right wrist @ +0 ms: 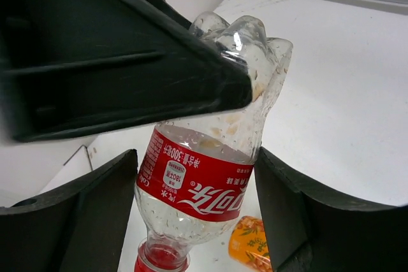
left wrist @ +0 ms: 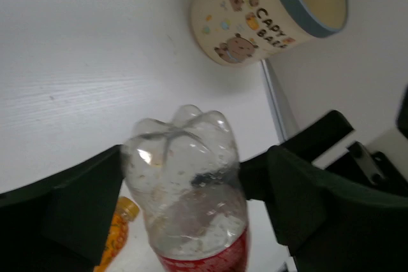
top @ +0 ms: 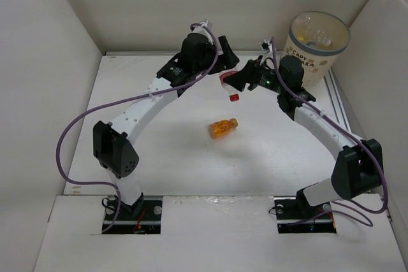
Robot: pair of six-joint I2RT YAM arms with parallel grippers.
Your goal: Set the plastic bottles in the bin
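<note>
Red-labelled bottle (top: 228, 85) hangs pinched in the right hand, the left hand (left wrist: 191, 195) opening around it; orange bottle (top: 223, 128) lies on the table (top: 178, 157), other bottles (top: 317, 35) already inside the bin (top: 319, 67).

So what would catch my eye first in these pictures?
A red bottle hanging cap-down above the middle of the table, with the jaws of the right arm closed on it and those of the left opening around it. Then an orange bottle lying alone on the table a little nearer. In the far right corner stands the cartoon bin, with bottles inside.
</note>
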